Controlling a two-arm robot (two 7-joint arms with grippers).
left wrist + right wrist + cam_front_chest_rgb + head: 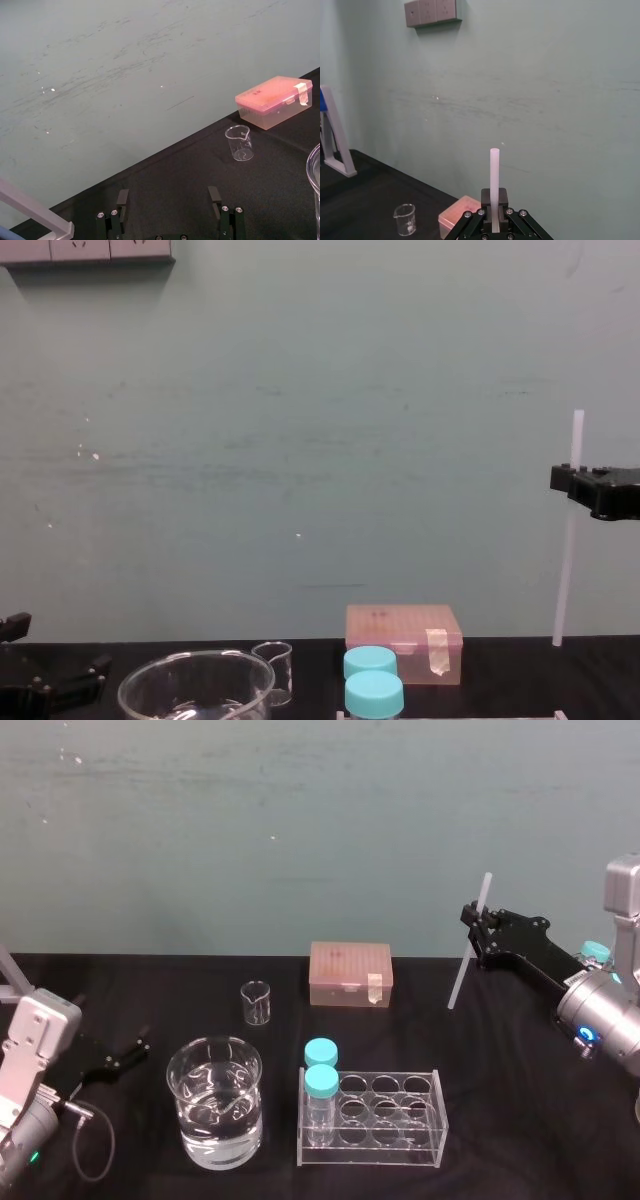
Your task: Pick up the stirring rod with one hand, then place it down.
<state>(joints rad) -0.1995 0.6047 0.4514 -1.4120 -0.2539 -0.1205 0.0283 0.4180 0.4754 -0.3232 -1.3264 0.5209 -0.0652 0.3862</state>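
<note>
Stirring rod (460, 978): almost upright with a slight tilt, over the table's far right, well right of the pink box (350, 974). I cannot tell whether its lower end touches the black table (520, 1060).
Right gripper (477, 927): fingers clamped on the rod's upper part, with the top end poking out above them.
Left gripper (125, 1055): low at the table's left edge, jaws spread wide with nothing in them.
Centre: small beaker (256, 1002), large beaker (214, 1100) of water, and a clear rack (400, 1115) with 2 blue-capped bottles (321, 1065).
</note>
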